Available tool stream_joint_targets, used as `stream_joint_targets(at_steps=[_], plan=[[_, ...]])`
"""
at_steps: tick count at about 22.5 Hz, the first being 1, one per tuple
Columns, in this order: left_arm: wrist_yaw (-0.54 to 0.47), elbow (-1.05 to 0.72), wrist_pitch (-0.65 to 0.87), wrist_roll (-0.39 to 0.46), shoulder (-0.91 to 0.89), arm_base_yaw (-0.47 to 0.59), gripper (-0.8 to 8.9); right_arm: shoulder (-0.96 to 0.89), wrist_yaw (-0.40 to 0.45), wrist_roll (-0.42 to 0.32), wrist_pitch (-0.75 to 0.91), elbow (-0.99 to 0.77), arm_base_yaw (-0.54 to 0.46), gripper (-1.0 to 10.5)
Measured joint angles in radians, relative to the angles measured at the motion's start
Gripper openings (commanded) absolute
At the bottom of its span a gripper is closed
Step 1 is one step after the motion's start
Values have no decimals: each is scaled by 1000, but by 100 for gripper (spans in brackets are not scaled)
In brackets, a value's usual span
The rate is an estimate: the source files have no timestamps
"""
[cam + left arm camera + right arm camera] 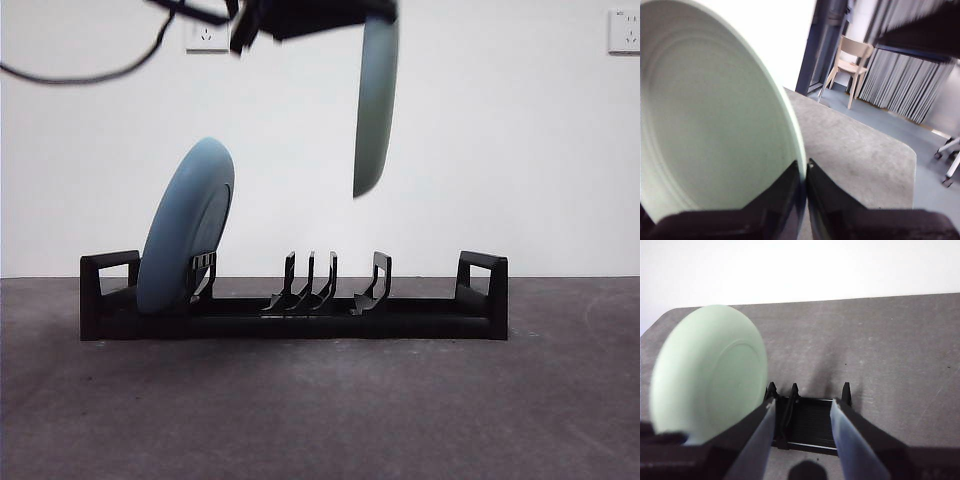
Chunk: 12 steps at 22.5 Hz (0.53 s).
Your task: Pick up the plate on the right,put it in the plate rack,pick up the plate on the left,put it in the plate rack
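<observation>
Two smooth round pale plates are seen. One plate (186, 226) is leaned in the left end of the long black slotted plastic plate rack (294, 300). The other plate (375, 100) is hung edge-on above the rack's middle, pinched at its rim by the left gripper (805, 172). The right gripper (801, 412) is held open above the rack. The rack is set on a grey matte table (320, 400) before a white wall (500, 150).

racked plate (186, 228) blocking rack (300, 318) left end, middle and right slots open
</observation>
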Motion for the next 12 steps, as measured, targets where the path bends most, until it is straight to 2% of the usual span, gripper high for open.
stream_joint_targets(at_steps=[5,12], plan=[[29,120,-4,-75,124,54,-13,0,0,0,0,0,0,188],[31,275,-70,-101,261,71,-13,0,0,0,0,0,0,187]])
